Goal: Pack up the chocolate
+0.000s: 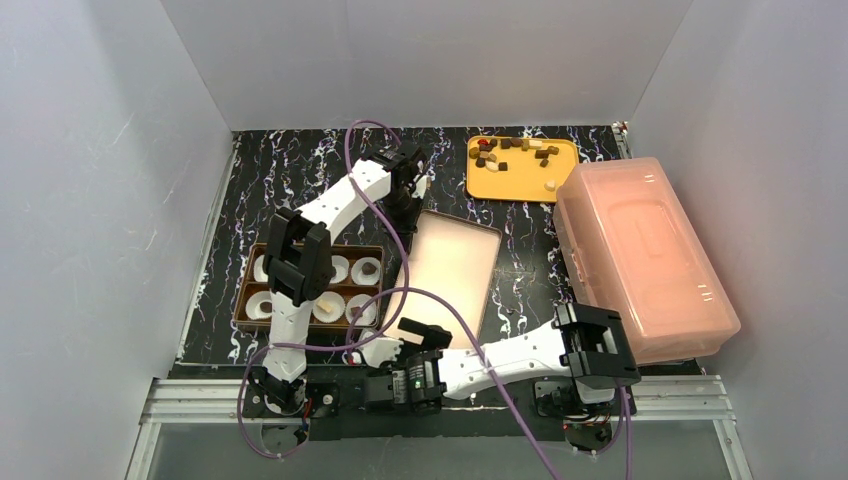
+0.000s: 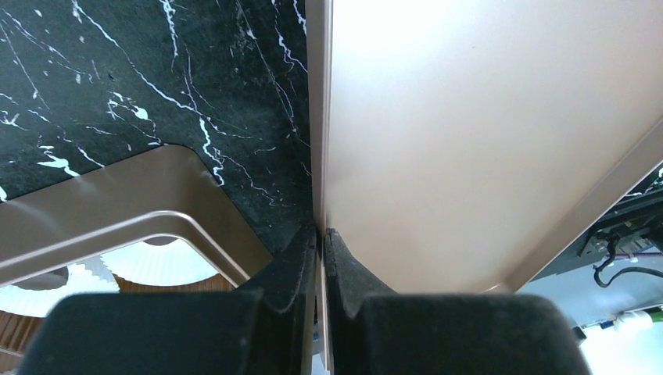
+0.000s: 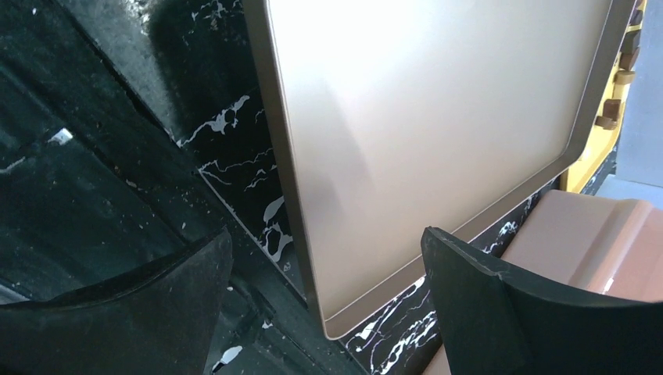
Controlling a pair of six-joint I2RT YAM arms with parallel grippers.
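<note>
On black marbled mat (image 1: 250,190), white walls (image 1: 100,200) round | L fingers (image 2: 285,269) clamped on lid (image 2: 469,141) rim | R fingers (image 3: 485,301) apart

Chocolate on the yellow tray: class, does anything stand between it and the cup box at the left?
Yes. The lid sits between the chocolate and the box. The left end effector is shut on the lid's rim, so it also stands in that path.
</note>
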